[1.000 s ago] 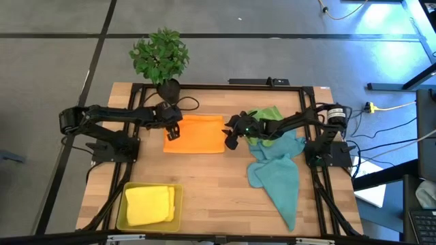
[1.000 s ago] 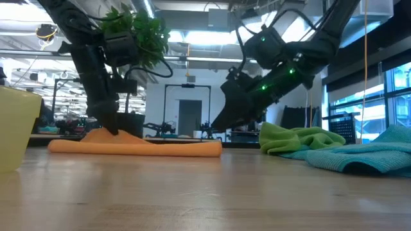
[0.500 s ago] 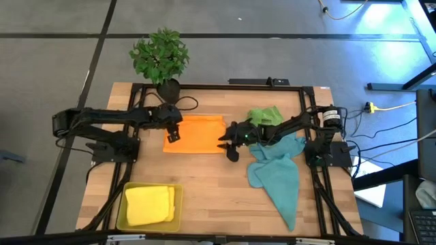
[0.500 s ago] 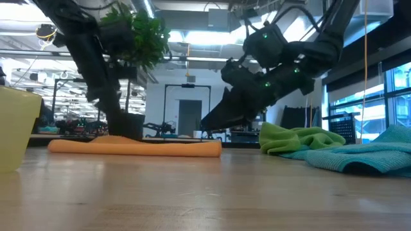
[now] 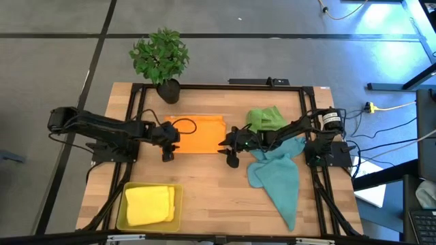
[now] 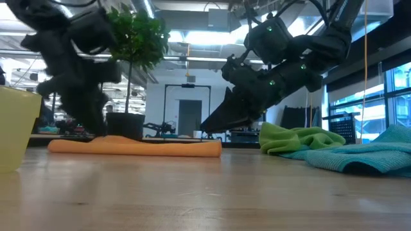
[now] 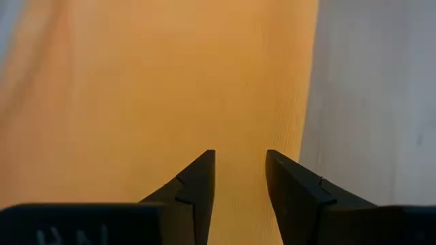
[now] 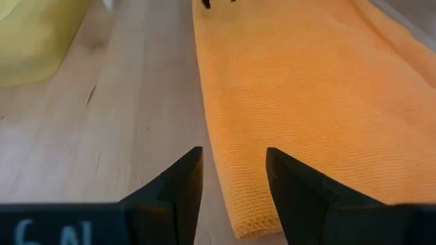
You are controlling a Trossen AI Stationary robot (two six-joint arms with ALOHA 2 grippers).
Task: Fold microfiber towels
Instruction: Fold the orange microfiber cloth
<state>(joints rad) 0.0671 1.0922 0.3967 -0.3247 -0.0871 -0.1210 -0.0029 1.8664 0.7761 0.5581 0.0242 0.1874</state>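
Light wooden table (image 5: 204, 177) under a black frame, set on a grey floor, with a potted plant (image 5: 161, 58) at the upper left edge in the high view and a lit workshop beyond in the low view. At upper centre of the high view, the orange towel (image 5: 201, 133), already folded into a flat rectangle, long axis running left to right across the frame. At its lower-left corner, the left gripper (image 5: 167, 145), fingers parted and holding nothing, with orange cloth filling the left wrist view just ahead of the tips and the towel's edge against bare wood to one side. At the lower-right corner, the right gripper (image 5: 230, 149), likewise parted and empty, straddling the towel's near edge in the right wrist view. Both about equally close, one at each short end, the cloth lying just up-frame of each, so a lift of the lower long edge and a fold over toward the upper edge looks like the coming move. To the right, a rumpled green towel (image 5: 264, 117) touching a rumpled teal towel (image 5: 278, 173) trailing toward lower right. At lower left, a yellow tray (image 5: 122, 201) holding one folded yellow towel (image 5: 148, 203); nothing else inside.
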